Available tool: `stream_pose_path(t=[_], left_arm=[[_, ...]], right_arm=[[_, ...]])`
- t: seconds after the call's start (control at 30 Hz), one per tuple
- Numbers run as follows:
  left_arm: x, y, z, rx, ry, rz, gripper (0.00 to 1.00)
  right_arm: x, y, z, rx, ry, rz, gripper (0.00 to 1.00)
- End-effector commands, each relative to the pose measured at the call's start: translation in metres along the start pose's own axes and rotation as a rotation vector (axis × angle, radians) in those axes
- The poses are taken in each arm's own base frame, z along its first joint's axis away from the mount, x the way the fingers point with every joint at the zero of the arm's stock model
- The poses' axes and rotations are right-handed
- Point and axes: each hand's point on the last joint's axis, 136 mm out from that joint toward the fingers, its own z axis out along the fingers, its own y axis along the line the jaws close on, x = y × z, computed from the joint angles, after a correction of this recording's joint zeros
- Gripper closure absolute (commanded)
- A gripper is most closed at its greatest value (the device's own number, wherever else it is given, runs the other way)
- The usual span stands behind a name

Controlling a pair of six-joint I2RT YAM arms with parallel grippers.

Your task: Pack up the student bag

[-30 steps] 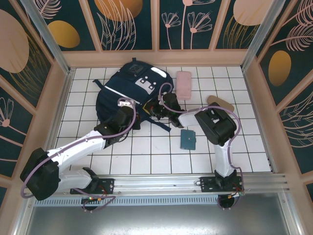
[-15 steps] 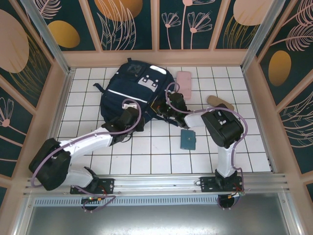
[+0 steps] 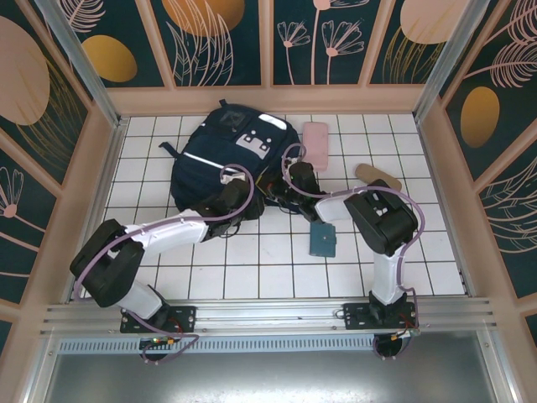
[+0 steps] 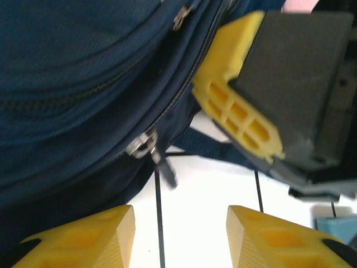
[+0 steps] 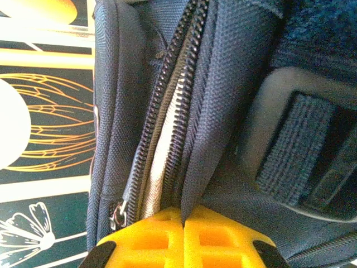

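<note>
With the left gripper (image 4: 178,223) released just short of the zipper pull (image 4: 146,146) and the right gripper (image 5: 183,222) clenched against the zip seam (image 5: 162,128), the student bag (image 3: 220,155) lies far back on the tabletop (image 3: 277,269), apparently being unzipped; next, the left must pinch that pull.

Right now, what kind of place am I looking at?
Probably a staged robot test booth, not a real room: a white tiled tabletop boxed in by leaf-print panels, with the left arm and right arm bolted to a metal rail at its near edge.
</note>
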Motion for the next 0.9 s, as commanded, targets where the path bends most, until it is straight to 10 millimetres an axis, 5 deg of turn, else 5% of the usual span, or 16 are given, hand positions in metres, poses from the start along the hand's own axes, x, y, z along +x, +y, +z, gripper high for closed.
stream_pose_path(t=[0.0, 0.47, 0.6, 0.63, 0.87], left_arm=[[-0.012, 0.004, 0.007, -0.069, -0.042, -0.025, 0.54], [-0.018, 0.038, 0.014, -0.286, -0.084, -0.014, 0.69], [-0.027, 0.043, 0.012, -0.33, -0.121, 0.009, 0.87], [-0.033, 0.041, 0.011, -0.34, -0.136, 0.009, 0.99], [-0.044, 0.053, -0.025, -0.391, -0.189, -0.02, 1.0]], right_arm=[[0.013, 0.039, -0.007, -0.107, 0.037, -0.058, 1.0], [0.016, 0.052, -0.012, -0.137, 0.041, -0.076, 1.0], [0.019, 0.052, -0.013, -0.133, 0.044, -0.078, 1.0], [0.018, 0.053, -0.014, -0.131, 0.042, -0.082, 1.0], [-0.001, 0.028, -0.026, -0.051, -0.029, -0.059, 1.0]])
